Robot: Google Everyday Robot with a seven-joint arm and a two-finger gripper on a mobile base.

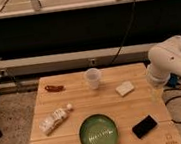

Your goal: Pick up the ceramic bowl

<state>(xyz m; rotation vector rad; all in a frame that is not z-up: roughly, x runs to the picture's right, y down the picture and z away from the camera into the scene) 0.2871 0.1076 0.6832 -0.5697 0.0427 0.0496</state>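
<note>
Green bowl (98, 134) sits on the wooden surface (78, 101), tool (156, 93) hangs well off to its upper right, seemingly past the edge, can't tell if wide or narrow.

White arm (172, 61), end effector (156, 93) far right

Dim, warm, even light; soft shadows; faint sheen on ceramic bowl (98, 134); gripper (156, 93) at the right edge of the table (78, 106).

One ceramic bowl (98, 134), cup (93, 78), right-side gripper (157, 94)
</note>
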